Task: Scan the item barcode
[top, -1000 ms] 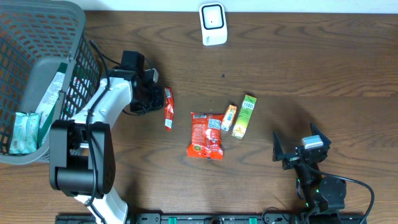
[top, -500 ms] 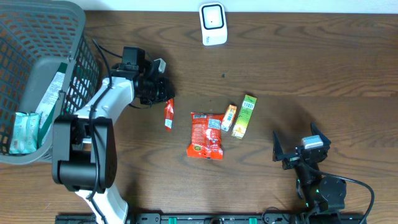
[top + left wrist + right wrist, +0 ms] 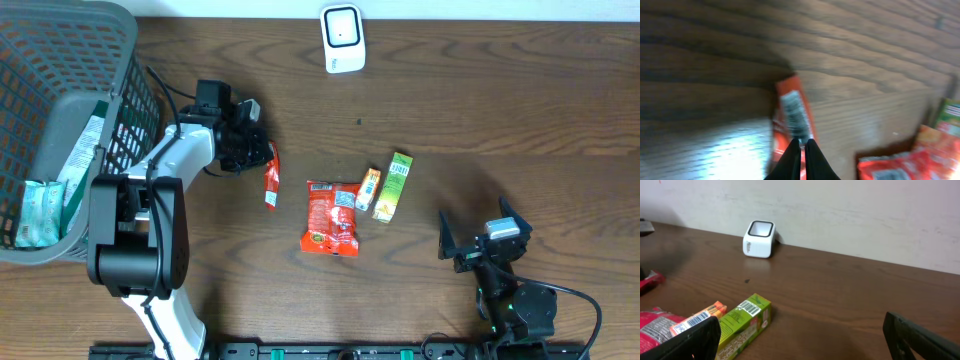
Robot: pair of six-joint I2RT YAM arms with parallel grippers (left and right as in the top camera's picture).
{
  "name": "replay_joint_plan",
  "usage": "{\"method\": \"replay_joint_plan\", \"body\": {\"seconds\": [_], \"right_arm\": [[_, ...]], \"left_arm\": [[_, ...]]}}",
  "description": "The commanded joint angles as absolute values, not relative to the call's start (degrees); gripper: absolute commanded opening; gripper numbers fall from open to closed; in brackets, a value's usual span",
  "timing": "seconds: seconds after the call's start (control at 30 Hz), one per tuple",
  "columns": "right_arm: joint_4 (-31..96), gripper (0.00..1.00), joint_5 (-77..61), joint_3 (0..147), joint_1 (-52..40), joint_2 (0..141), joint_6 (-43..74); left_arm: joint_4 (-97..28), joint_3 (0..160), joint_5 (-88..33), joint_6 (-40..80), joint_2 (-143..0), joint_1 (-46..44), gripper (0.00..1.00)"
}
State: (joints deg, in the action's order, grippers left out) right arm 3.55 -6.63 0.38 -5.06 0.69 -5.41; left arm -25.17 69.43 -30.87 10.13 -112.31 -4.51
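Note:
A thin red stick packet (image 3: 270,178) lies left of the table's middle, and its white barcode label (image 3: 794,114) faces the left wrist camera. My left gripper (image 3: 262,152) is shut just over the packet's upper end, the black fingertips (image 3: 796,150) holding nothing, with almost no gap between them. The white scanner (image 3: 342,38) stands at the table's far edge, also seen as the scanner (image 3: 760,239) in the right wrist view. Near the front right, my right gripper (image 3: 478,240) stands wide open with nothing between its fingers.
A red pouch (image 3: 332,217), a small orange box (image 3: 368,188) and a green box (image 3: 394,185) lie in the table's middle. A grey mesh basket (image 3: 60,60) with several packets inside fills the far left, close behind my left arm.
My left wrist has turned and shifted slightly right, and the red packet's end moved a little with it. The right arm has not moved.

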Motion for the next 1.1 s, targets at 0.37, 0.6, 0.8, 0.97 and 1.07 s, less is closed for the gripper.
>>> {"method": "replay_joint_plan", "body": {"seconds": [0.37,0.6,0.8,0.97,1.07], "right_arm": [[3.70,0.99,-6.70,0.32,-5.34,0.40,-4.75],[3.70,0.99,-6.70,0.32,-5.34,0.40,-4.75],[3.70,0.99,-6.70,0.32,-5.34,0.40,-4.75],[3.70,0.99,-6.70,0.32,-5.34,0.40,-4.75],[3.70,0.99,-6.70,0.32,-5.34,0.40,-4.75]], "left_arm": [[-25.47,69.82,-24.88,11.75,-109.38,-3.62,0.07],[-25.19,69.56,-33.08,11.92,-107.90,-6.11,0.08],[-22.65,69.56,-37.36,11.94,-110.28,-6.46,0.07],[-21.06,69.56,-38.61,12.19,-113.16,-6.46,0.07],[-19.97,69.56,-38.59,12.36,-115.15,-6.46,0.07]]}}
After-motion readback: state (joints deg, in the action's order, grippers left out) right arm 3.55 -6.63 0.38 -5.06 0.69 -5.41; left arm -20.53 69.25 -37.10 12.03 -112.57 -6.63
